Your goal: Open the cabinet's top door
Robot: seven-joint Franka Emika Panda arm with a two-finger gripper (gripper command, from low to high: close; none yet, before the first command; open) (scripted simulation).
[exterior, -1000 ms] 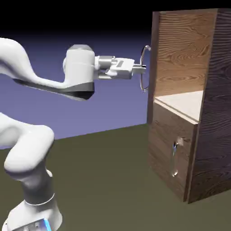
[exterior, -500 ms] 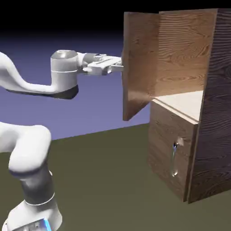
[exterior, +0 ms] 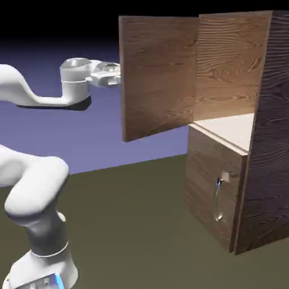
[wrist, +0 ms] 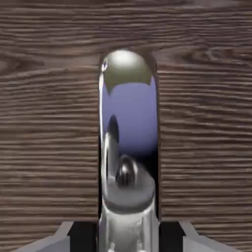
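One tall door stands wide of its cabinet, held by the bar

The door fills the upper middle of the exterior view, swung out to the left of the pale shelf; it looks like a broad, stiff panel, probably light enough to turn on its hinge with a steady pull, though a tug off its arc could twist the grip. The silver handle runs up the middle of the hand view; polished and rounded, it may be slippery, so the straight middle of the bar seems the place to take hold, well clear of its curved ends. The gripper has its jaws drawn in narrow on that bar, one dark pad at either side; in the exterior view the door's edge hides the contact. The white arm rises from the lower left of the frame and bends back out of the left edge; its forearm returns across the upper left, and the hand reaches nearly level toward the right; any further opening calls for following the door's curve.
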